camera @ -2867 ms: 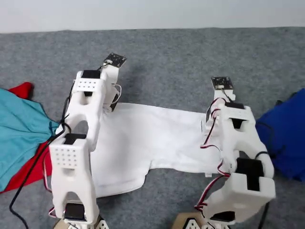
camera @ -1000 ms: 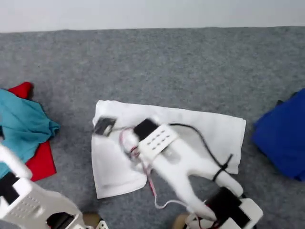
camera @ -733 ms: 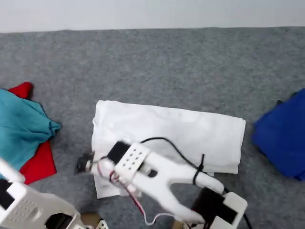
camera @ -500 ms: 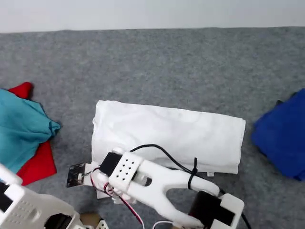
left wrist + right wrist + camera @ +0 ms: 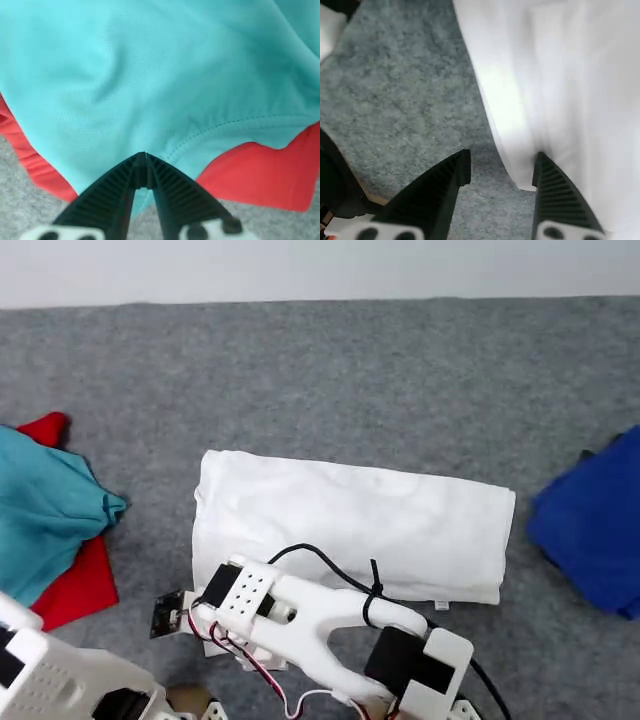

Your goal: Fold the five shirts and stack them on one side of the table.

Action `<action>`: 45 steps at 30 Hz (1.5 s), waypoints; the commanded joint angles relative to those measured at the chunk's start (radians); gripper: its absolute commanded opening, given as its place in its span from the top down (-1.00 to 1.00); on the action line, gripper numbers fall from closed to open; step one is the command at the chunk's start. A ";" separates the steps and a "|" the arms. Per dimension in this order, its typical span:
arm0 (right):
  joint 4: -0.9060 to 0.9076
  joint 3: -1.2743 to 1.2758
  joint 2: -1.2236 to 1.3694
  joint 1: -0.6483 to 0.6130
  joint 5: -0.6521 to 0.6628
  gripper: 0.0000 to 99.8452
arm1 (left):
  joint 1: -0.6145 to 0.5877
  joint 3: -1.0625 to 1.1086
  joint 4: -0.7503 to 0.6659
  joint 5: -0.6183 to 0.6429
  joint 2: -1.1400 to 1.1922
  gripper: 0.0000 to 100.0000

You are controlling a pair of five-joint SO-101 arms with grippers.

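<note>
Shirts lie apart on the grey bench [image 5: 400, 370]. The white shirt [image 5: 350, 520] is at the middle, folded into a long band that runs across the bench. The teal shirt [image 5: 45, 510] is bunched at the left edge, on top of the red shirt [image 5: 85, 585]. The blue shirt [image 5: 595, 525] is at the right edge, well apart from the others.

The right arm [image 5: 300, 610] stretches low across the near side, its wrist at the white shirt's near left corner. The right arm's jaws stand wide — one finger over bare bench, the other over white cloth, the shirt's edge between them.

The left arm [image 5: 60, 685] sits at the near left corner. The left arm's jaws are closed tip to tip with nothing between them — poised over the teal cloth near its hem, where red shows beneath.
</note>
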 commanded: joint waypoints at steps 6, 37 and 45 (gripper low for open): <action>-0.038 -0.041 -0.004 0.074 0.106 0.61 | -0.021 0.093 -0.087 -0.008 -0.069 1.00; -0.035 -0.127 -0.016 0.170 0.133 0.98 | -0.032 0.093 -0.086 -0.032 -0.069 1.00; -0.039 -0.296 -0.005 0.309 0.138 0.98 | -0.028 0.093 -0.086 -0.032 -0.069 1.00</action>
